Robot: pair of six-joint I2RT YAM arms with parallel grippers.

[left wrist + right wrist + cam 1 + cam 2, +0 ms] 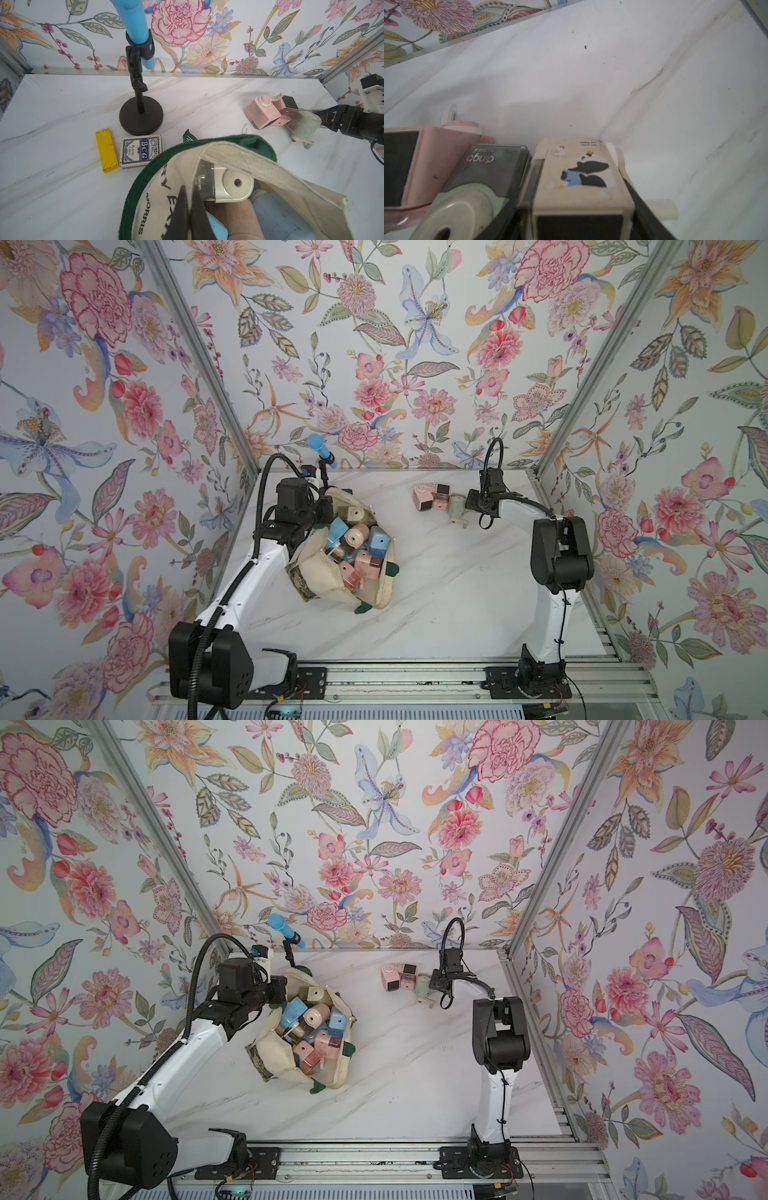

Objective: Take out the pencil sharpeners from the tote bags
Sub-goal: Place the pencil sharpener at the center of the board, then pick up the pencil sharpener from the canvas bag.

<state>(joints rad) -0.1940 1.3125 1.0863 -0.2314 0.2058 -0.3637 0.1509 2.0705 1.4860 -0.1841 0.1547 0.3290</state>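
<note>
White marble-look surface (436, 593) carries everything. On its left part, near my left arm, the cream canvas tote bag (320, 574) with green handles lies with its mouth wide. Many pencil sharpeners (359, 537) in pink, blue and cream are heaped inside it. At the far right a small group stands outside the bag, touching each other: two pink sharpeners (423, 497), a sage green sharpener (457, 506) and a cream sharpener (571, 203) with a panda sticker. My left gripper (188, 193) is pressed together on the cloth at the bag's rim. My right gripper (579, 176) has its jaws on both sides of the cream sharpener, which rests on the surface. If they press it, I cannot tell.
</note>
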